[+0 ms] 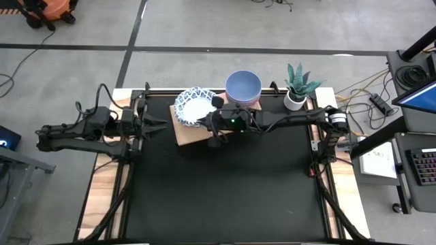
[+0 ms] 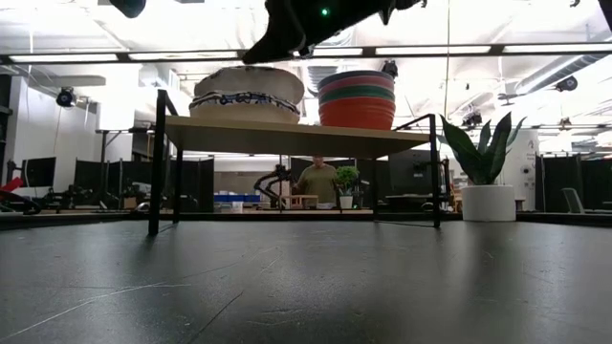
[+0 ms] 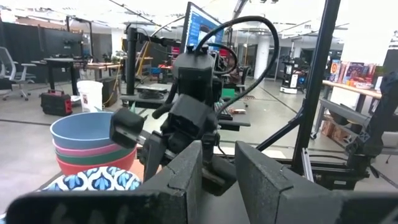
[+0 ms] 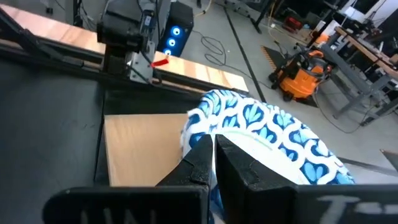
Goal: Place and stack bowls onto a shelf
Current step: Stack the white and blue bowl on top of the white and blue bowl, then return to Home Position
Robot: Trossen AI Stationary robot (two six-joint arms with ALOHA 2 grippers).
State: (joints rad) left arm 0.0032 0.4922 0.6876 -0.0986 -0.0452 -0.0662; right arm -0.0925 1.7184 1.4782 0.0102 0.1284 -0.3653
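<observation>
2 bowl stacks sit on the shelf (image 1: pixel 184 131) — patterned white (image 1: pixel 196 105), coloured (image 1: pixel 243 86).

A robotics lab: monitors (image 3: pixel 202 28), workbenches (image 3: pixel 68 62), cables (image 1: pixel 357 88) on concrete floor.

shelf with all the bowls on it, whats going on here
The right tool is closed on the rim of the white and blue bowl stack, which sits on the wooden shelf beside the stack of plain coloured bowls with the blue-grey one on top. The left tool waits at the table's left edge. No bowls show on the black table.
</observation>
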